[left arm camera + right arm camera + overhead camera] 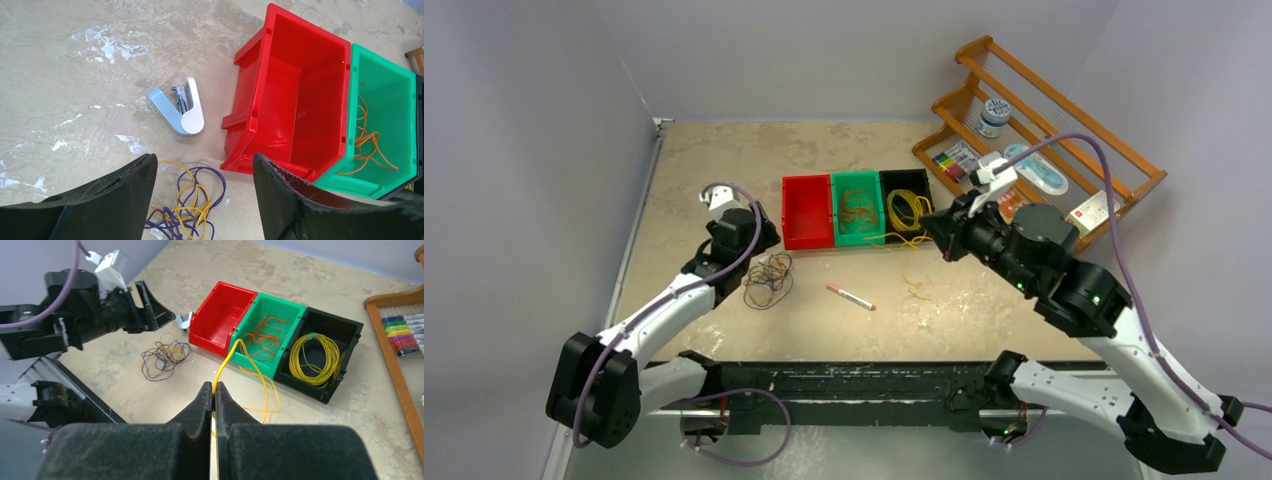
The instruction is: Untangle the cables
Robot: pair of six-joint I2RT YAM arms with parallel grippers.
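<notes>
The left gripper [204, 162] has its black fingers spread wide over the loose tangle of purple and yellow cables [187, 212], at the bottom middle of the left wrist view. The right gripper [213, 387] is pinched tight on a thin yellow cable [225, 365], high above the table.

My bench [984, 320], mottled beige, carries: red bin [807, 214], green bin [856, 178] and black bin [905, 175] in a touching row; tangled cables [768, 279]; stapler [178, 106]; pen [851, 297]; wooden rack [1152, 172].
</notes>
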